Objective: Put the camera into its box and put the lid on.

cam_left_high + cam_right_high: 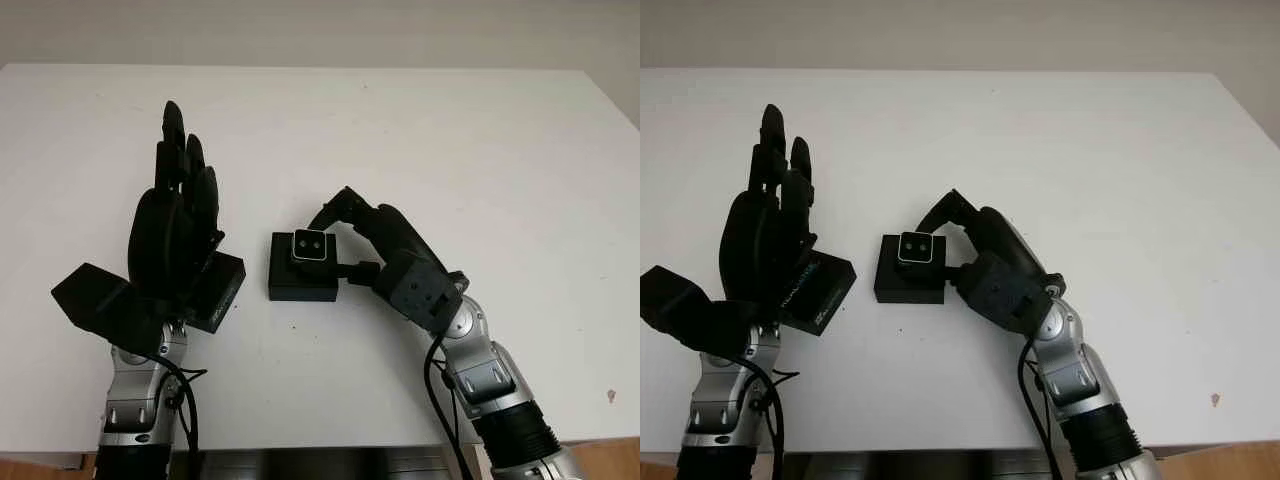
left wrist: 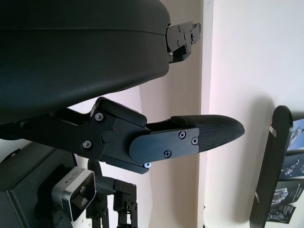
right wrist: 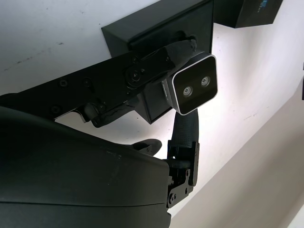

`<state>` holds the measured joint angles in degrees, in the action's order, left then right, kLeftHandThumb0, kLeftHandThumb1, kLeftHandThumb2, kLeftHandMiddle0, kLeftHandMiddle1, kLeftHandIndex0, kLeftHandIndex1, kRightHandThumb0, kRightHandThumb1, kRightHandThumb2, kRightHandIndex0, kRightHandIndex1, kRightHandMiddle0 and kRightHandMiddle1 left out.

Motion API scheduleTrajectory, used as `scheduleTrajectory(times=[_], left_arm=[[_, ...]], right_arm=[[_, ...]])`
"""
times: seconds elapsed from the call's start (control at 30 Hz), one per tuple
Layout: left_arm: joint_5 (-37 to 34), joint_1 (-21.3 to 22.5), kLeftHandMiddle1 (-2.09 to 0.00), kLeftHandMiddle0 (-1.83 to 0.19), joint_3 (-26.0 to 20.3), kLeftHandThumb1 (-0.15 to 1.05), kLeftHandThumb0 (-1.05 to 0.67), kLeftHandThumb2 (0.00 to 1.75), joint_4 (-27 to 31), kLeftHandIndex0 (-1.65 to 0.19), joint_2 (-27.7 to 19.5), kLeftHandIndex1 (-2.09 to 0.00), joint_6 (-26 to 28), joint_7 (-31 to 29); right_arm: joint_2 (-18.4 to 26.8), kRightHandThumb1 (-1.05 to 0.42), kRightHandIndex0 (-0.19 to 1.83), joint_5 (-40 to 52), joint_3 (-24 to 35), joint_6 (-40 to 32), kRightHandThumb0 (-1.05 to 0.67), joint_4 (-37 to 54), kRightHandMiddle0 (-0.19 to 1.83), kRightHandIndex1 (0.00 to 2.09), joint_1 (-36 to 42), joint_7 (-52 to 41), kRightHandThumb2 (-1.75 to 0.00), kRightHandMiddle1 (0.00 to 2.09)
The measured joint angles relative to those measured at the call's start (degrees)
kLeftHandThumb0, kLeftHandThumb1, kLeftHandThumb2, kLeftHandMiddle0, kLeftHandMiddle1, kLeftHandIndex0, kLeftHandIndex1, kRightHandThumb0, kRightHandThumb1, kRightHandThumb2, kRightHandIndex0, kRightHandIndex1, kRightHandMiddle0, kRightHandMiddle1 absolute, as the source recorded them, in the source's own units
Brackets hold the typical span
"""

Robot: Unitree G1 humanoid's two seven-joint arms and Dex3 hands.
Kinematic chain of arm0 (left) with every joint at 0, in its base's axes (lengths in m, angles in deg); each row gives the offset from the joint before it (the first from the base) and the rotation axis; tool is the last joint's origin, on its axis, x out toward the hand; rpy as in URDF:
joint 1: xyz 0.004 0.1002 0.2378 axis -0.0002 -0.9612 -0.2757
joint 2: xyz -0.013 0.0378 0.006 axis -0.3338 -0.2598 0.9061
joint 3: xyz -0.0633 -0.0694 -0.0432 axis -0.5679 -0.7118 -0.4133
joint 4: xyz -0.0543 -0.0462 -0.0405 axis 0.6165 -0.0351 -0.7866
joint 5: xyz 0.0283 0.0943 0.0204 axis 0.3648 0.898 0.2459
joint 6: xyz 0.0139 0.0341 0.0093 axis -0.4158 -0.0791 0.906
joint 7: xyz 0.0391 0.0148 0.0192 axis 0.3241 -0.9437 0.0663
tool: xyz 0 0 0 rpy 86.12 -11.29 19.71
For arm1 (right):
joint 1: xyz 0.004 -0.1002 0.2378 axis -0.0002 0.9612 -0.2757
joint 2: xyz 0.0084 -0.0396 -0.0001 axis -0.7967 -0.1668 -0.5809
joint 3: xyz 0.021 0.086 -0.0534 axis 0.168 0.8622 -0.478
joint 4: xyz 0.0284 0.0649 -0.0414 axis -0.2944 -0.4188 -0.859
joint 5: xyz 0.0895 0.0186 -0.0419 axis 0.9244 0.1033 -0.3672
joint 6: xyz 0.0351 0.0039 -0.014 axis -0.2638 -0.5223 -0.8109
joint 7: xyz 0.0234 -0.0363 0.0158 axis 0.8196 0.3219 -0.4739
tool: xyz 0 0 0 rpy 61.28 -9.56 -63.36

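Observation:
A small silver-rimmed camera (image 1: 310, 246) with two lenses is held by my right hand (image 1: 345, 235), whose fingers are shut on it from the right. It hangs over the back part of the black open box (image 1: 300, 280) at the table's middle. In the right wrist view the camera (image 3: 194, 89) sits between the fingers with the box (image 3: 156, 33) behind it. The black lid (image 1: 222, 290) lies left of the box, partly hidden under my left hand (image 1: 180, 190), which is raised above it and open.
The white table (image 1: 450, 150) spreads wide behind and to the right of the box. Its front edge runs close to both forearms. A small dark speck (image 1: 611, 396) marks the front right.

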<state>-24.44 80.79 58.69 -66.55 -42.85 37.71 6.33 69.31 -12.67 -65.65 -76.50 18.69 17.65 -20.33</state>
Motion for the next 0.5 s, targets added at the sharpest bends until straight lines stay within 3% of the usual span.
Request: scheduleTrajectory(times=[0.5], left_arm=[[-0.22,0.00,0.00,0.19,0.11,1.05,-0.76,0.55,0.05,0.19,0.12,0.00,0.54,-0.16]], right_arm=[[0.05,-0.99,0.34,-0.08,0.05,0.13,-0.40,-0.92,0.26,0.16,-0.83,-0.12,-0.05,1.83]])
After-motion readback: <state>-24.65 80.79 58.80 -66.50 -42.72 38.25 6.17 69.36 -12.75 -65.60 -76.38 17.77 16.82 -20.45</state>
